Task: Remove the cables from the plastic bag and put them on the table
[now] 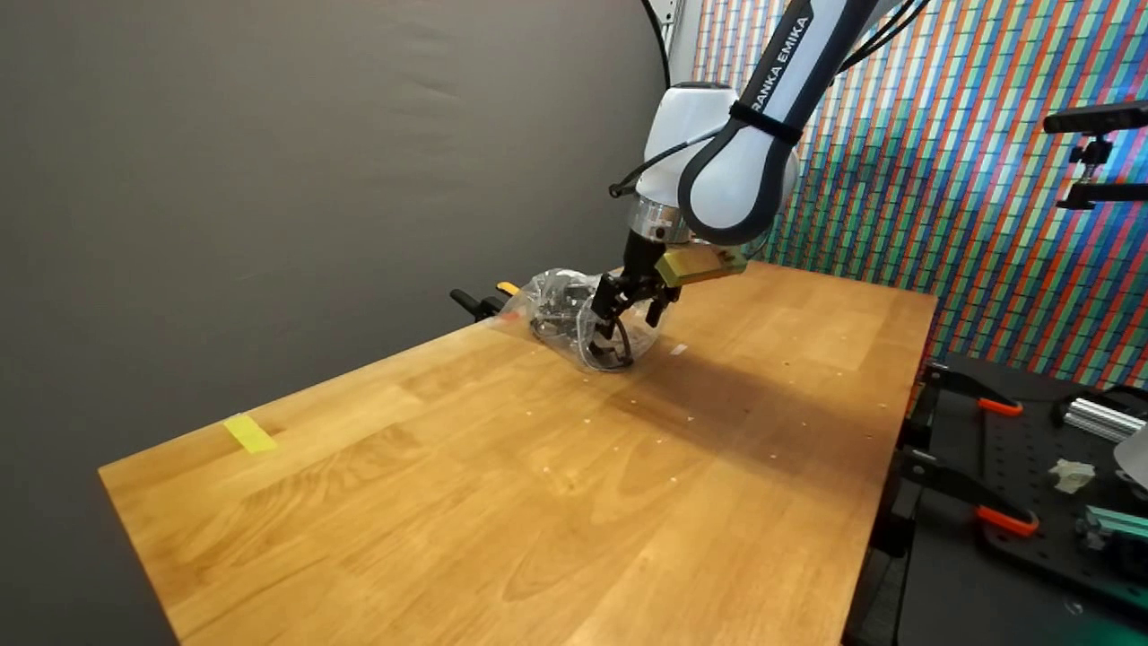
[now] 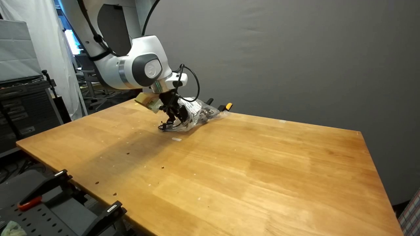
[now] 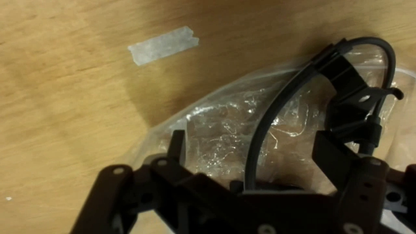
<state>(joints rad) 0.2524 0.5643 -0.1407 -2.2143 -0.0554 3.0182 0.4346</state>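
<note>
**My gripper [image 3: 250, 138] straddles a black cable [image 3: 255, 149] at the plastic bag [image 2: 197, 114]**

I have my fingers [image 3: 177, 146] spread, one on either side of the cable, with nothing pinched between them. I judge that I am lining up a first pull: closing here should catch cable more than film. The bag lies on the worktop [image 1: 538, 520], and a dark bundle [image 1: 556, 314], perhaps more cables, sits deeper inside it, away from my fingers. The cable loops at the bag's near edge, which I take for its mouth; whether the loop pokes out or lies under film I cannot tell. Behind the bag is what looks like a clamp [image 1: 468, 303], possibly placed to stop the bag dragging; I cannot see whether it bites the film.
</note>
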